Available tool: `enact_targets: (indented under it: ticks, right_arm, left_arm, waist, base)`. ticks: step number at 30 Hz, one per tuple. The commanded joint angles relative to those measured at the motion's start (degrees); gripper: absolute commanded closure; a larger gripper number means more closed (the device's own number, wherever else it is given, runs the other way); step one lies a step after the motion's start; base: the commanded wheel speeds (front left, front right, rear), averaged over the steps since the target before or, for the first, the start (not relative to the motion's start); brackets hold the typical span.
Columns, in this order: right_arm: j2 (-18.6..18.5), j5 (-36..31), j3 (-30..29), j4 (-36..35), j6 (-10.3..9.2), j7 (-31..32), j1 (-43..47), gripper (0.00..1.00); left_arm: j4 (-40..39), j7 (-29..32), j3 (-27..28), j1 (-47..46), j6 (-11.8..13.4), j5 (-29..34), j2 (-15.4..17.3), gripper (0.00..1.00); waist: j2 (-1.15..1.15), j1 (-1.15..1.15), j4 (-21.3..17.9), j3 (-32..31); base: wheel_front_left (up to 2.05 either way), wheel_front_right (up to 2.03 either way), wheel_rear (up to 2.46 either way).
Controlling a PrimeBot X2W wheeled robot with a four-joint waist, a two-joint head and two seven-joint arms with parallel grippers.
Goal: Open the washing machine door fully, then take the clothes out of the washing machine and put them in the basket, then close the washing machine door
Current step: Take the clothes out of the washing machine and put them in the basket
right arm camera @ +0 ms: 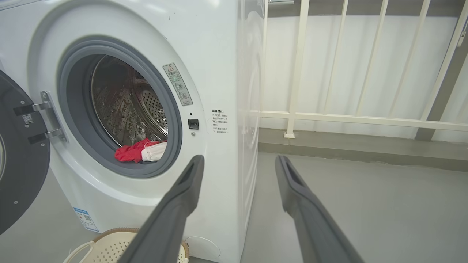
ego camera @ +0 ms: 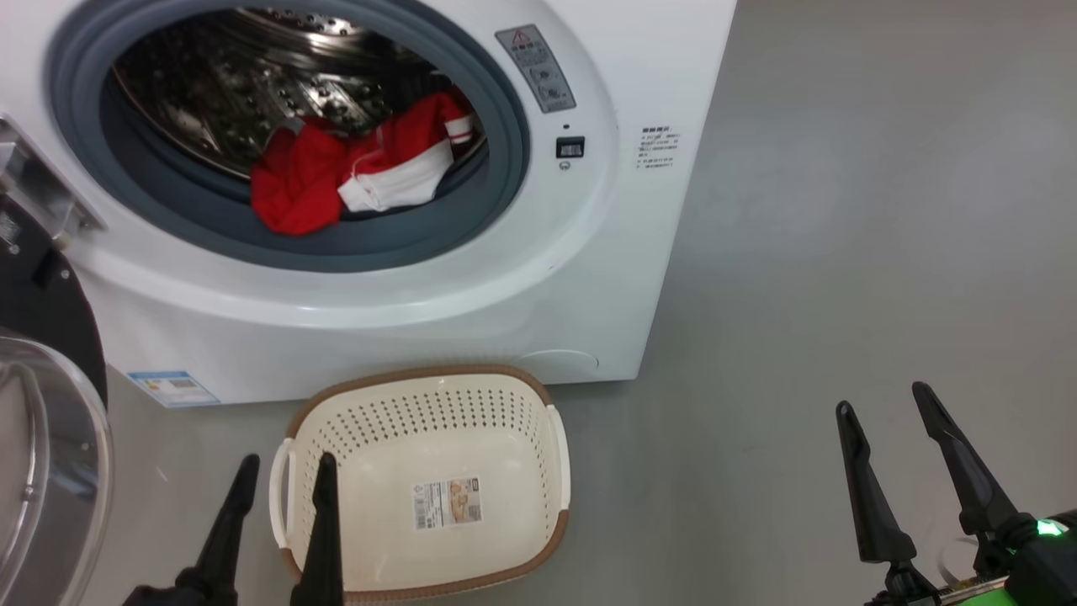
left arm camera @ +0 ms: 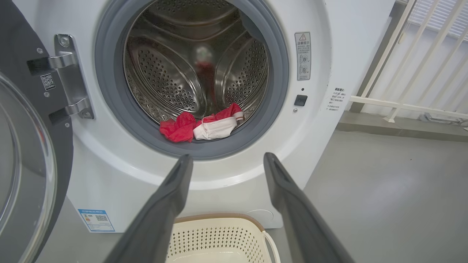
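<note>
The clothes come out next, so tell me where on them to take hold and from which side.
Grip the bunched red fold of the clothes, heaped forward on the grey gasket. Come straight in through the open front, probably with the left hand, open and facing it; the flatter white panel offers less to pinch.

Bright, even light – glints in washing machine [left arm camera: 175,84] drum, faint shadows on floor [ego camera: 841,252] – wrist pics bow at edges
</note>
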Motion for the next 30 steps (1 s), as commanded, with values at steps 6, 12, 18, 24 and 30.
enact_targets:
  ticks: [6, 12, 18, 24, 30]
  right_arm:
    - [-0.99, -0.25, 1.87, -1.07, 0.29, -0.97, -3.62, 0.00]
    - [-0.99, 0.09, 2.21, -0.33, 0.29, -1.66, -5.33, 0.00]
    - [-0.99, 0.57, 2.62, 0.80, 0.29, -2.43, -7.26, 0.00]
    - [-0.99, 1.10, 2.62, 1.75, 0.29, -3.00, -8.31, 0.00]
    - [-0.99, 1.56, 2.91, 2.51, 0.29, -3.50, -9.38, 0.00]
  left_arm:
    - [0.17, -0.58, 2.66, -6.34, 0.52, 0.69, 0.43, 0.00]
    - [2.24, 0.00, 3.36, -12.97, -0.08, 0.56, 0.72, 0.00]
    - [5.24, 0.61, 4.08, -19.56, -0.99, 0.03, 1.04, 0.00]
    - [7.95, 1.13, 5.14, -24.43, -1.77, -1.01, 1.45, 0.00]
    - [12.49, 2.45, 5.46, -30.58, -2.62, -1.25, 2.36, 0.00]
  waist:
    - [0.00, 0.00, -0.65, 3.86]
    - [0.00, 0.00, -1.48, 7.18]
    - [0.00, 0.00, -2.82, 10.11]
    - [0.00, 0.00, -4.40, 12.21]
    - [0.00, 0.00, -5.70, 14.18]
  base:
    - [0.00, 0.00, 0.00]
    - [0.00, 0.00, 0.00]
    - [0.00, 0.00, 0.00]
    - [0.00, 0.00, 0.00]
    - [0.00, 0.00, 0.00]
